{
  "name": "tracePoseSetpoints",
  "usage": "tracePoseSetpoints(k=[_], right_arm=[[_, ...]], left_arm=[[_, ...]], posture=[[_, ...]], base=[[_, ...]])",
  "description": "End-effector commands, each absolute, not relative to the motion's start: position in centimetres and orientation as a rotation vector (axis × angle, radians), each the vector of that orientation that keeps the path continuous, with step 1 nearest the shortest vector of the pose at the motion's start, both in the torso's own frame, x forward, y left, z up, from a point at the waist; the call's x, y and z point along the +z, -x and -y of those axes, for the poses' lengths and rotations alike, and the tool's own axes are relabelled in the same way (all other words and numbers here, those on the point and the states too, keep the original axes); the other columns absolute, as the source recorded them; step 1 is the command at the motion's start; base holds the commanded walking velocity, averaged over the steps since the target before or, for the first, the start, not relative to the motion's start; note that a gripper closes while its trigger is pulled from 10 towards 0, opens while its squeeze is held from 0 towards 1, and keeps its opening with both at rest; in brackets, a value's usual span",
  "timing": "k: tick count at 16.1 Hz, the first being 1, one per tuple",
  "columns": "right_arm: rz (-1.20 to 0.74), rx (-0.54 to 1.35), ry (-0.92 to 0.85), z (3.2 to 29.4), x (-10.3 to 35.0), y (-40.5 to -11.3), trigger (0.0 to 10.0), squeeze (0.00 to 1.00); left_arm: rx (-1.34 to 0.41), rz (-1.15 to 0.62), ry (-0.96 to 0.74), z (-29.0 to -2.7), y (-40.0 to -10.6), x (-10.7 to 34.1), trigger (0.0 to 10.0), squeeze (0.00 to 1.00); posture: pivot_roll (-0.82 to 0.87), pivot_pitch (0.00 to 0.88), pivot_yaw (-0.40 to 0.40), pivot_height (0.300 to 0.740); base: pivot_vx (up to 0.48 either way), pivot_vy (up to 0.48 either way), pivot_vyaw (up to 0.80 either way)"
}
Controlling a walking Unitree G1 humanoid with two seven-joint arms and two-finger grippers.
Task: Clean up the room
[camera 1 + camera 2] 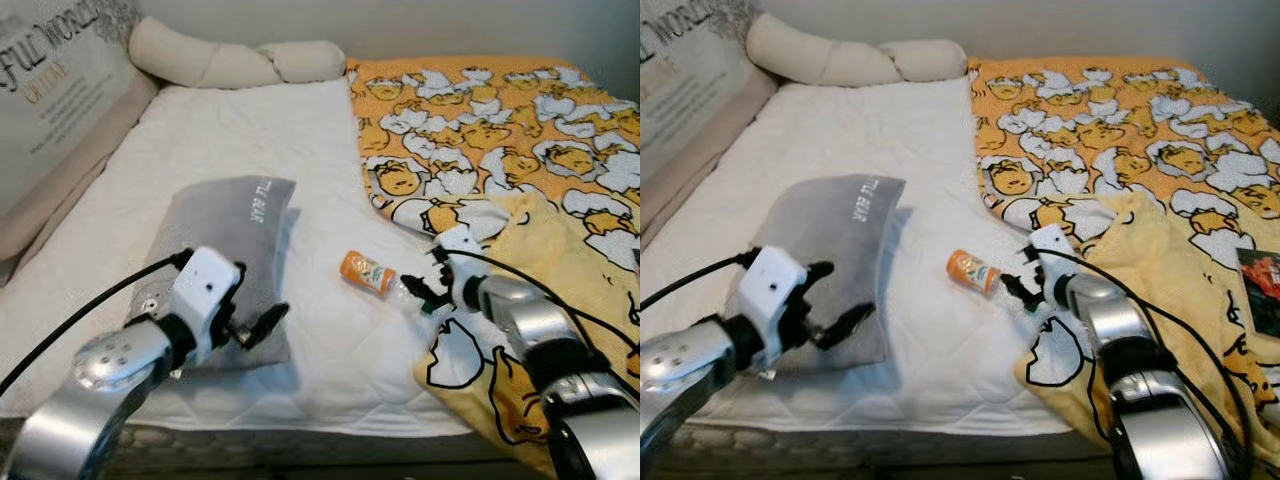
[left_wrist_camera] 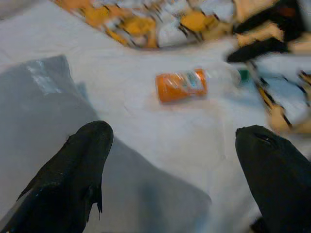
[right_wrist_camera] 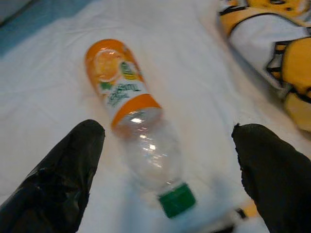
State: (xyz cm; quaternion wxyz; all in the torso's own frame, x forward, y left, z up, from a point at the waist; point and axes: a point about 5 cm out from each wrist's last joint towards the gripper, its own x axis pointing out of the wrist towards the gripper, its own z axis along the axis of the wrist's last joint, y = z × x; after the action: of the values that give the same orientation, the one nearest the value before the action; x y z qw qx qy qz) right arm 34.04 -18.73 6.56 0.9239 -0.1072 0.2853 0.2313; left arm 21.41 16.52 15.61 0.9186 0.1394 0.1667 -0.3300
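Bottle point(image 3: 141, 141): clear plastic, orange label carrying white and green print, green cap. Pillow point(image 1: 225, 245): grey, showing pale lettering. Mattress cover point(image 1: 250, 140): white, quilted. Blanket point(image 1: 500, 130): orange and yellow, showing white-and-yellow cartoon figures outlined in black. Bolster point(image 1: 235, 62): cream. Gripper fingers point(image 3: 58, 179): black.

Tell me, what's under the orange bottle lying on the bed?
The bottle lies on its side on the white quilted bed cover, touching nothing else. The right gripper is open above its green cap end. What lies beneath that cover is hidden.
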Motion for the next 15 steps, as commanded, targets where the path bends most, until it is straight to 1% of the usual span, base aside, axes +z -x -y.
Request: tracePoseSetpoints(k=[1,4,5,9,12,15], right_arm=[[-0.572,0.500,0.252,18.0,6.8,-34.6,10.0,1.00],[-0.565,0.465,0.320,17.6,6.7,-35.1,10.0,1.00],[-0.561,0.438,0.341,17.5,6.8,-35.4,10.0,0.00],[-0.564,0.371,0.405,17.7,7.2,-36.0,10.0,0.00],[-0.577,0.341,0.410,18.1,7.2,-36.0,10.0,0.00],[-0.621,0.302,0.454,18.9,6.6,-35.6,10.0,0.00]], left_arm=[[-0.713,-0.363,-0.303,-16.9,-20.6,16.4,10.0,0.00],[-0.752,-0.403,-0.336,-17.5,-19.0,17.2,10.0,0.00],[-0.768,-0.423,-0.356,-17.7,-18.5,17.5,10.0,0.00],[-0.776,-0.464,-0.394,-18.7,-17.0,19.3,10.0,0.00],[-0.777,-0.480,-0.387,-18.7,-16.1,19.5,10.0,0.00],[-0.791,-0.499,-0.379,-18.5,-15.3,19.8,10.0,0.00]], posture=[[0.20,0.000,0.068,0.740],[0.26,0.000,0.083,0.740],[0.28,0.022,0.085,0.740],[0.32,0.143,0.073,0.740],[0.33,0.161,0.065,0.740],[0.34,0.190,0.050,0.740]], base=[[0.000,0.000,0.00],[0.000,0.000,0.00],[0.000,0.000,0.00],[0.000,0.000,0.00],[0.000,0.000,0.00],[0.000,0.000,0.00]])
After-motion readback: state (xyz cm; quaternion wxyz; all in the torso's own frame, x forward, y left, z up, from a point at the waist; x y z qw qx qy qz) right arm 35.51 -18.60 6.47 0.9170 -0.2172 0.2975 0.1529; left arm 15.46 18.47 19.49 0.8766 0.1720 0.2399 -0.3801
